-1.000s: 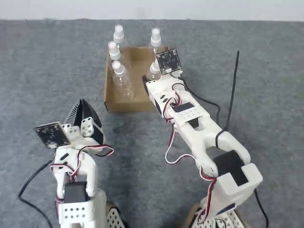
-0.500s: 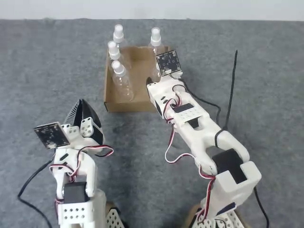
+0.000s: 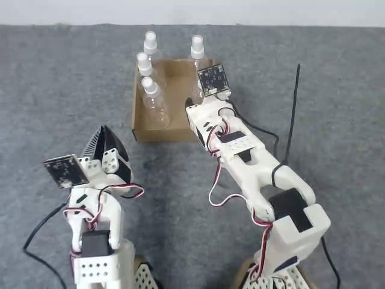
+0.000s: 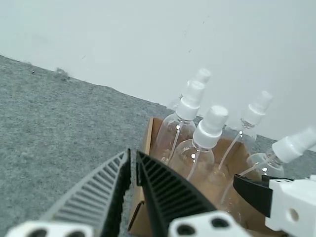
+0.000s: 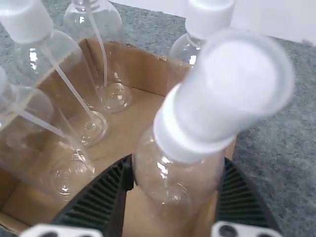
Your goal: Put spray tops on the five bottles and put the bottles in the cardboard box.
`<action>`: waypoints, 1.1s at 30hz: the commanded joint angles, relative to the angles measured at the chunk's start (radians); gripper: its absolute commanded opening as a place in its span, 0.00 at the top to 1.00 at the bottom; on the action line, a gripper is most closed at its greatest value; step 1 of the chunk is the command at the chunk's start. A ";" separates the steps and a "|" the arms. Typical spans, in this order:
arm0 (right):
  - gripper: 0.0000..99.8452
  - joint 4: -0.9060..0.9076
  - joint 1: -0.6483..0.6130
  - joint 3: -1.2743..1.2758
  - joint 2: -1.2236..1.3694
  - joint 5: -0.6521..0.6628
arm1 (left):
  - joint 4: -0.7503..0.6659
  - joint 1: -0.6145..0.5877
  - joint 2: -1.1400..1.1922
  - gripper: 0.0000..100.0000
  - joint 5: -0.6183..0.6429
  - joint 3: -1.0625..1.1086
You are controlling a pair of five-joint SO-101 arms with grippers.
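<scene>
The job looks close to finished. All five bottles carry spray tops (image 4: 211, 126), and four bottles (image 4: 196, 154) seem to stand upright inside the cardboard box (image 3: 157, 133), close together along its left side and far end. I cannot be sure that the two farthest ones are within the far wall.

The fifth bottle (image 5: 183, 148) leans to the right at the near right corner of the box. The right gripper (image 5: 175, 170) has its jaws part open around its clear body. I cannot tell whether its base rests on the box floor.

What seems left is to grip it and set it straight. The left gripper (image 4: 133, 154) is closed and holds nothing, near the box over the grey desk (image 3: 72, 72).
</scene>
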 commanded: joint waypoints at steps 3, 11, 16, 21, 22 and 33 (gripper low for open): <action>0.80 -0.008 0.008 0.057 -0.125 -0.002 | 0.006 -0.002 -0.012 0.99 -0.011 -0.012; 0.80 -0.008 0.008 0.094 -0.162 -0.003 | 0.006 -0.002 -0.012 0.99 -0.011 -0.012; 0.80 -0.008 0.008 0.094 -0.163 -0.003 | 0.006 -0.002 -0.012 0.99 -0.011 -0.012; 0.69 0.047 0.007 0.087 -0.159 -0.003 | 0.006 -0.002 -0.012 0.99 -0.011 -0.012; 0.68 0.065 0.007 0.086 -0.163 -0.003 | 0.006 -0.002 -0.012 0.99 -0.011 -0.012; 0.67 0.088 -0.005 0.083 -0.165 -0.003 | 0.006 -0.003 -0.012 0.99 -0.011 -0.012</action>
